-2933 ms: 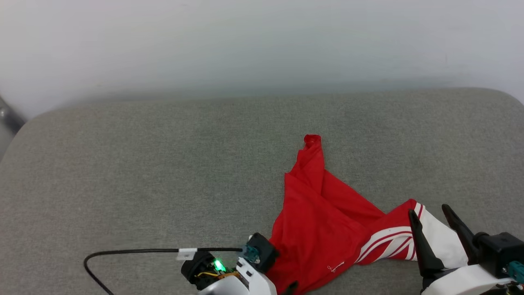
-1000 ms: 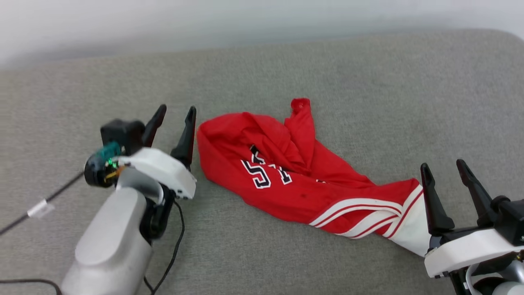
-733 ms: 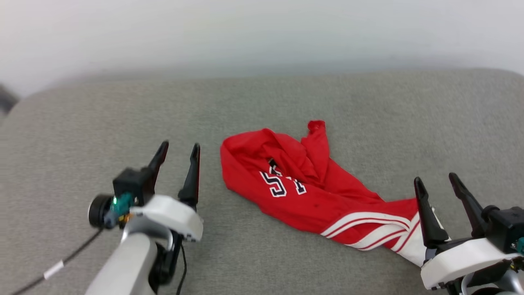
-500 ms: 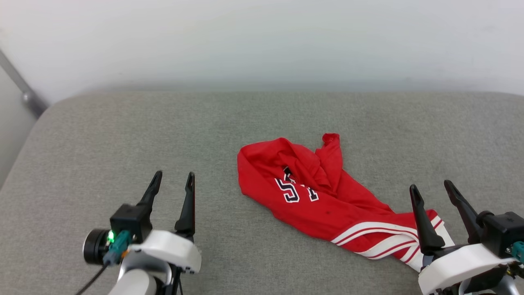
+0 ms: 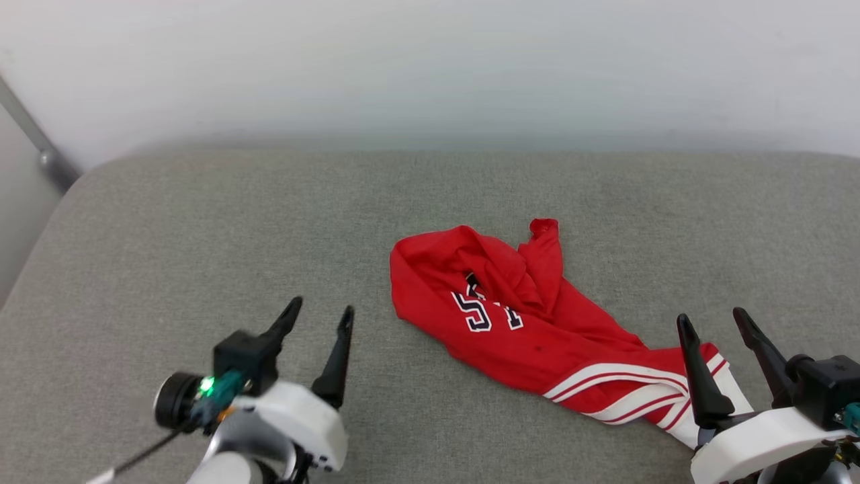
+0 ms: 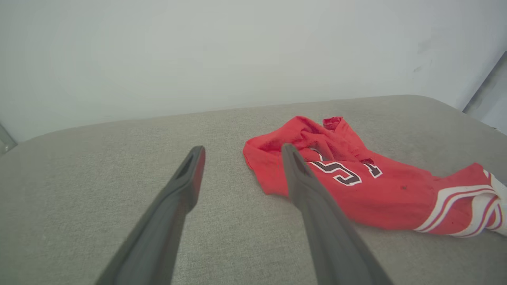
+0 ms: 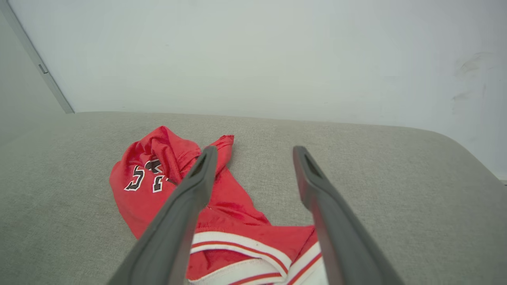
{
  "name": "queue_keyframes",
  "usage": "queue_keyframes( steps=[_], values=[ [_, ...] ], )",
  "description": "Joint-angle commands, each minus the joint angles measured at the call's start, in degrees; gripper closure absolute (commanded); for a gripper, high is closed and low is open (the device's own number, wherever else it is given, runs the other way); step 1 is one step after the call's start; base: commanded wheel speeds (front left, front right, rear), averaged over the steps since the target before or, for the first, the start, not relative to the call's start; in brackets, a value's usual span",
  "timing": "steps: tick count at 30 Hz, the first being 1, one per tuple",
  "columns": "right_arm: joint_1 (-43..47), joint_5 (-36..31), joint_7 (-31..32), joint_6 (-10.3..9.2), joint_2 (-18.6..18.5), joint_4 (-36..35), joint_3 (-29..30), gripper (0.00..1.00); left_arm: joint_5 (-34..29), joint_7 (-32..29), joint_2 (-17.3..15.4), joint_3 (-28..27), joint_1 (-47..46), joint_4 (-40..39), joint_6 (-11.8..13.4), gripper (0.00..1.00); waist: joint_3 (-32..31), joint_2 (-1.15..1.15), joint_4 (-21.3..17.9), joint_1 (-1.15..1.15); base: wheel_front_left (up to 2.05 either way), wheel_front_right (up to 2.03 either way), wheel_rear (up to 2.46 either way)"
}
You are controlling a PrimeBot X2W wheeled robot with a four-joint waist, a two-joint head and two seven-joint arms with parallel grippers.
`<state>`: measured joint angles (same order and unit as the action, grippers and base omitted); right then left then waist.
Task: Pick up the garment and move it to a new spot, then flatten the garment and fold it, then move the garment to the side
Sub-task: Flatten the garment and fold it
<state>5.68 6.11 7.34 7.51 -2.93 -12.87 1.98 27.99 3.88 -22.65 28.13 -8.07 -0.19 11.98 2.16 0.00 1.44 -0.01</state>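
Here one garment (image 5: 537,336) lies crumpled on the grey padded surface (image 5: 201,235), right of centre in the head view. It is a red jersey, bunched into a long heap that runs from a raised red fold at the far end down to one white sleeve with red-and-white striped trim at the near right. Two dark, white-edged numerals show on the red cloth, the second partly tucked under a fold.

Two grippers are in view, each with two long dark fingers. The left gripper (image 5: 321,307) hovers over bare surface just left of the garment, its fingers spread apart and holding nothing – in the left wrist view (image 6: 242,147) the jersey (image 6: 356,190) sits to the right of them. The right gripper (image 5: 711,314) stands at the sleeve end, fingers likewise wide apart and empty; in the right wrist view (image 7: 255,148) the striped trim of the garment (image 7: 158,190) lies below and between them.

One pale wall (image 5: 430,67) rises behind the surface.
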Motion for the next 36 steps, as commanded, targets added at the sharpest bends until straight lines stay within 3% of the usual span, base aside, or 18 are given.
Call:
queue_keyframes(
  steps=[1,12,20,27,28,29,31,36],
  values=[
    [0.2,0.2,0.2,-0.04,0.1,-0.2,0.3,0.0,0.6,-2.4,-0.2,0.9,-2.2,-0.6,-1.2,0.0,0.6,0.0,-0.3,0.01,0.0,0.0,0.0],
    [-1.9,0.5,0.5,-0.04,0.1,-0.2,0.2,0.0,3.7,-23.6,1.9,8.5,-16.7,3.7,-8.6,0.0,5.7,0.0,-4.4,0.01,0.0,0.0,0.0],
    [-3.3,1.7,-0.5,-0.04,0.1,1.1,0.0,0.0,5.0,-30.7,4.9,11.7,-22.6,13.1,-11.5,0.0,10.0,0.0,-7.6,0.01,0.0,0.0,0.0],
    [-3.2,2.5,-1.4,-0.04,0.1,2.7,0.0,0.0,7.3,-38.9,5.7,15.1,-22.3,20.5,-13.3,0.0,10.9,0.0,-8.9,0.01,0.0,0.0,0.0],
    [-3.2,2.5,-1.4,-0.04,0.1,2.9,0.0,0.0,7.6,-40.0,5.8,15.6,-21.8,21.3,-13.7,0.13,10.8,0.0,-8.9,0.01,0.0,0.0,0.0],
    [-3.2,2.7,-1.5,-0.04,0.1,3.1,0.0,0.0,8.1,-40.9,5.9,16.1,-21.3,22.1,-14.0,0.52,10.7,0.0,-8.9,0.01,0.0,0.0,0.0],
    [-3.0,2.9,-1.5,-0.04,0.1,3.4,0.1,0.0,8.5,-40.9,6.2,16.6,-20.6,22.8,-14.5,1.0,10.1,0.0,-8.8,0.01,0.0,0.0,0.0],
    [-2.4,2.3,-1.0,-0.04,0.1,3.6,1.1,0.0,7.3,-36.2,5.7,15.4,-21.3,21.1,-14.1,1.0,7.9,0.0,-7.2,0.01,0.0,0.0,0.0]
  ],
)
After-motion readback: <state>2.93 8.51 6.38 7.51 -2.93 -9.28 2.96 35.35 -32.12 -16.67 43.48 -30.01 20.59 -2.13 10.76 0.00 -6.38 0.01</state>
